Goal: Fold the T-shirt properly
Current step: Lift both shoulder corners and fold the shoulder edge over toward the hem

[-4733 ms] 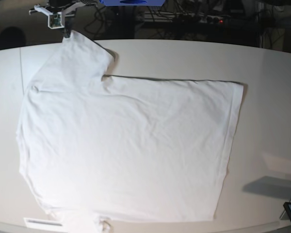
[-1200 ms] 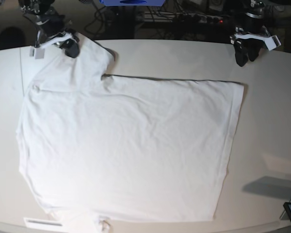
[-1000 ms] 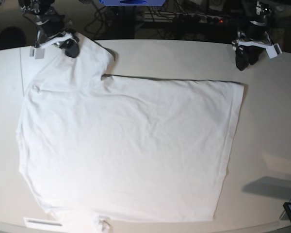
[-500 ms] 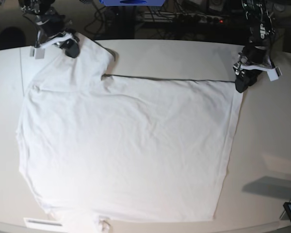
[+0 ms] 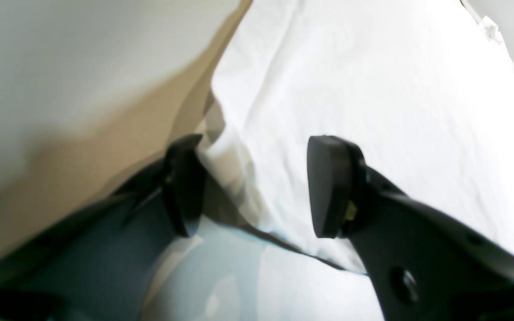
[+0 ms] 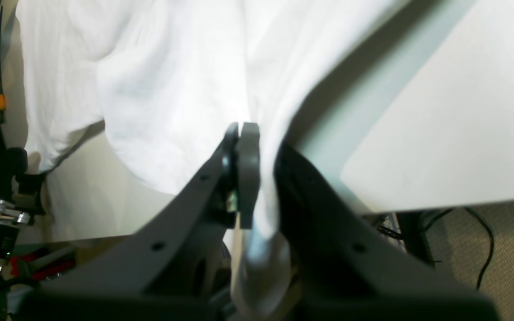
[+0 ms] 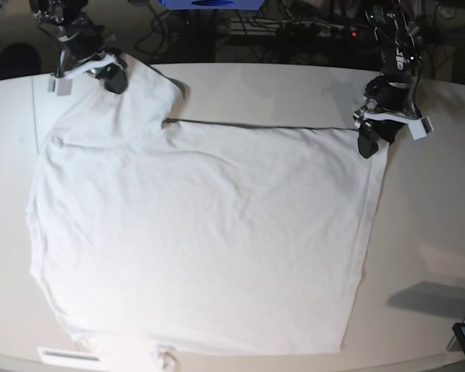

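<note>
Bare table (image 7: 442, 201) lies open at my three o'clock; the shirt (image 7: 209, 232) fills the middle to nine o'clock.

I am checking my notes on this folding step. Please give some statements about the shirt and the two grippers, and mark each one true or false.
1. The right gripper is shut on the T-shirt. True.
2. The left gripper is already closed on the cloth. False: its jaws stand apart, with the shirt's corner between them.
3. The T-shirt lies spread flat on the table. True.
4. The left gripper is at a sleeve. False: it is at the hem corner; the right gripper holds the sleeve.
</note>
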You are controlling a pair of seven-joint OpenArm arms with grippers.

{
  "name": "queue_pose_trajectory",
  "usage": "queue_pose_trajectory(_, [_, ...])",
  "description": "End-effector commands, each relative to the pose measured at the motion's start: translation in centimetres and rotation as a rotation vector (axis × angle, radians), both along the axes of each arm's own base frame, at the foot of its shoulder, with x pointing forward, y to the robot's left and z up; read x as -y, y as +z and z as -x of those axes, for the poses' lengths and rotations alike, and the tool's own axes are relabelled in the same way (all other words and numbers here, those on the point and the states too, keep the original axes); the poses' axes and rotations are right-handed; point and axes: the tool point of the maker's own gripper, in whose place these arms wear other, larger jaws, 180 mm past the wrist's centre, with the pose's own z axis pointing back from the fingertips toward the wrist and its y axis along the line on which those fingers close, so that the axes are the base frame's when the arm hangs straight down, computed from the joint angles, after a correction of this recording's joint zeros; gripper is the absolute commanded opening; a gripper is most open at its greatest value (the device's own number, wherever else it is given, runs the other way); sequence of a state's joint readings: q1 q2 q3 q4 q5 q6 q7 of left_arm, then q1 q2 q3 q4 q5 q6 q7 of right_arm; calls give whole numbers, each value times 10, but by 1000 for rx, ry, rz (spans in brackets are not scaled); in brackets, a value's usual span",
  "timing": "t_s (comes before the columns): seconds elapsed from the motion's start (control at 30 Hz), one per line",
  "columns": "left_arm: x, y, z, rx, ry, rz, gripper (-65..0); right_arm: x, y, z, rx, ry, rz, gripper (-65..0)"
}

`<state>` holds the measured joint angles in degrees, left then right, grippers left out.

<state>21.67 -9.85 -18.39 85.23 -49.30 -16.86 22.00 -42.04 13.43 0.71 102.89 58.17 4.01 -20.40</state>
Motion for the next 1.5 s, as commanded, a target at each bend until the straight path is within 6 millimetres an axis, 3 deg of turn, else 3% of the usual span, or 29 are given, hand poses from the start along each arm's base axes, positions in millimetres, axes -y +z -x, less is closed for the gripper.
queue_pose_trajectory(0.0, [7, -22, 15, -126, -33, 3, -301, 1, 1, 1, -1, 8, 8, -643])
queue_pose_trajectory(0.13, [7, -19, 9, -109, -34, 6, -301, 1, 1, 1, -1, 8, 8, -643])
queue_pose_trajectory(0.23, [21, -21, -1, -106, -70, 19, -316, 2, 1, 1, -3, 7, 8, -643])
queue_pose_trajectory(0.3, [29, -29, 0, -123, -89, 32, -405, 2, 1, 1, -3, 7, 8, -643])
queue_pose_trajectory(0.4, [31, -39, 5, -152, -90, 44, -620, 2, 1, 1, -3, 7, 8, -643])
queue_pose_trajectory(0.43, [32, -40, 6, -154, -88, 48, -650, 2, 1, 1, -3, 7, 8, -643])
queue_pose_trajectory(0.73, [30, -42, 31, -190, -93, 33, -650, 6, 8, -2, 17, 28, 27, -643])
queue_pose_trajectory(0.9, [38, -12, 34, -137, -138, -9, -650, -1, 41, -9, 93, 68, 27, -643])
queue_pose_trajectory(1.13, [4, 32, 50, -77, -75, -110, -650, -4, 45, 1, 83, 71, 21, -643])
queue_pose_trajectory(1.27, [-24, 53, 64, -69, -22, -181, -650, 3, 51, -8, 111, 62, 37, -643])
queue_pose_trajectory(1.47, [-34, 61, 67, -62, -3, -207, -650, 7, 58, -22, 148, 59, 48, -643])
